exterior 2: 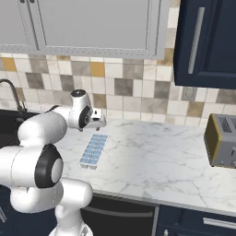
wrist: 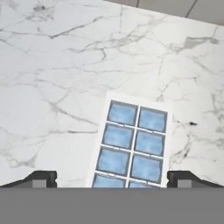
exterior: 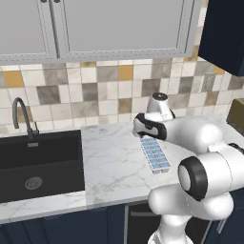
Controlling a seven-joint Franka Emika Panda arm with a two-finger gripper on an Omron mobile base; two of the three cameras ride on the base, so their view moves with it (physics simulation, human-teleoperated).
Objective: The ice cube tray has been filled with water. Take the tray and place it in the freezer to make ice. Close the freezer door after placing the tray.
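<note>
The ice cube tray [exterior: 155, 155] lies flat on the marble counter, a white rectangle with two rows of cells. Pale blue water [wrist: 120, 113] shows in each cell. My gripper [exterior 2: 98, 125] hovers above the far end of the tray [exterior 2: 93, 150], pointing down at it. In the hand view the gripper [wrist: 113, 179] is open, with its dark fingertips [wrist: 41, 178] standing wide on either side of the tray [wrist: 131, 144] and nothing between them. The freezer and the freezer door are out of view.
A black sink [exterior: 38, 162] with a dark faucet [exterior: 21, 114] is set in the counter at the left. At the right end of the counter stands a toaster [exterior 2: 223, 140]. A navy wall cabinet [exterior 2: 207, 41] hangs above it, with grey cabinets [exterior 2: 92, 23] to its left.
</note>
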